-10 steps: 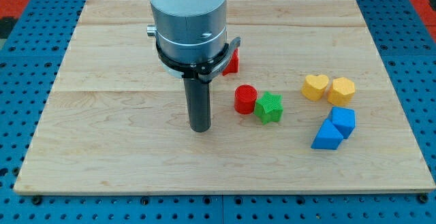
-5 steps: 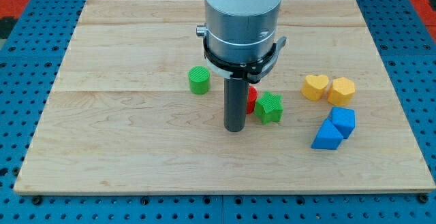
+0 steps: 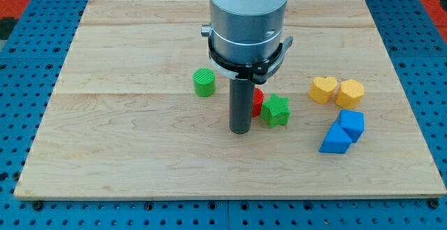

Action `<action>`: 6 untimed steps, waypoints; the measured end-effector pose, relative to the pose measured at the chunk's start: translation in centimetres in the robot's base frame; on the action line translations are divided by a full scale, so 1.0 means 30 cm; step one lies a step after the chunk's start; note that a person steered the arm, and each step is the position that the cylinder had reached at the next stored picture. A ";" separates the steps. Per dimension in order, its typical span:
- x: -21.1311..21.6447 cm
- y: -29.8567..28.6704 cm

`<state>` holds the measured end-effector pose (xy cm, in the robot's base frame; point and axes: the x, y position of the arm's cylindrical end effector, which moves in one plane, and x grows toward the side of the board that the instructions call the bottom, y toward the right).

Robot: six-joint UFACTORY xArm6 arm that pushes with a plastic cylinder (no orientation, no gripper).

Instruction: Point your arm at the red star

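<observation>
Planted on the wooden counter (image 3: 119, 139) with my tip (image 3: 241, 130), near the middle of the board and a little toward the view's bottom. Above it, the dark rod (image 3: 242, 104) upright under the wide grey-and-white arm body (image 3: 248, 27), which hides part of the board behind it. Holding nothing, clamped on nothing: just a bare rod end on the wood.

Just to the view's right of the rod, a red block (image 3: 258, 101), mostly hidden behind it; only a sliver on show. This is the red cylinder, not the red star. Close against that sliver on its right, a green star (image 3: 276, 110), near my tip but apart from it.

To the view's left of the rod and slightly higher, a green cylinder (image 3: 204, 82), upright, clear of my tip.

Well off to the view's right, a yellow heart (image 3: 323, 89) touching or nearly touching a second yellow block (image 3: 350, 92) beside it. Below those two, a blue cube (image 3: 351, 124) with a blue wedge (image 3: 335, 140) pressed against its lower left corner. All four well apart from my tip.
</observation>
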<state>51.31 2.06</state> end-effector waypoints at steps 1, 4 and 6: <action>-0.004 0.000; -0.064 0.012; -0.115 0.013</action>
